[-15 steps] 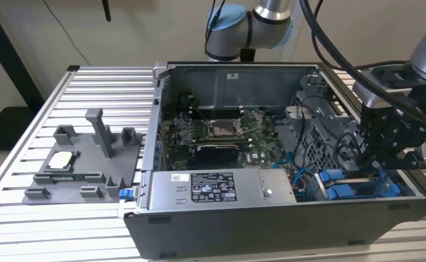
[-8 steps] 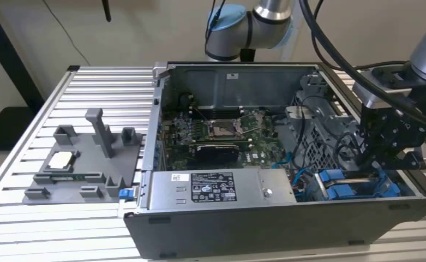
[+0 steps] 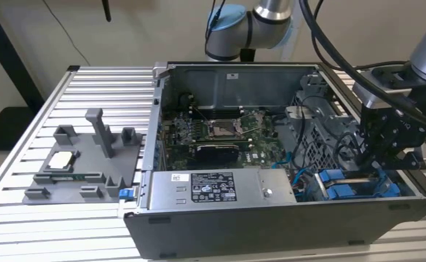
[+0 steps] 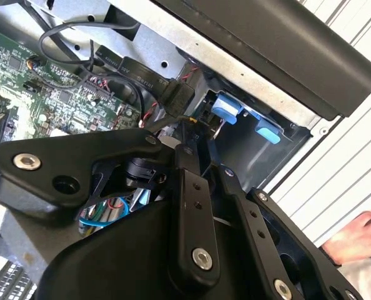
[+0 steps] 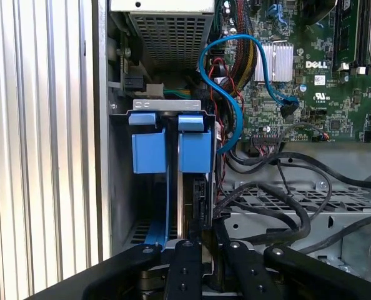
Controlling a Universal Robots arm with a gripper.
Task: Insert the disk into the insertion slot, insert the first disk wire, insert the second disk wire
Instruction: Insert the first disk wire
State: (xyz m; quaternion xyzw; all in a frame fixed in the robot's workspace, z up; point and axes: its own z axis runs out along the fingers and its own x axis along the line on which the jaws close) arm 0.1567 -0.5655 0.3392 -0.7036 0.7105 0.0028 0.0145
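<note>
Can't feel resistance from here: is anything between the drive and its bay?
Nothing visible does. In the first wrist view the blue-framed drive already stands in the bay, with the tool right by it. The black cables lie beside the bay, not across it.

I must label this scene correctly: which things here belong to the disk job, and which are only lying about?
Job: disk in blue carrier, insertion slot, gripper, perhaps the blue cable.
Lying about: grey fixture, power supply, motherboard, a person's hand.
</note>
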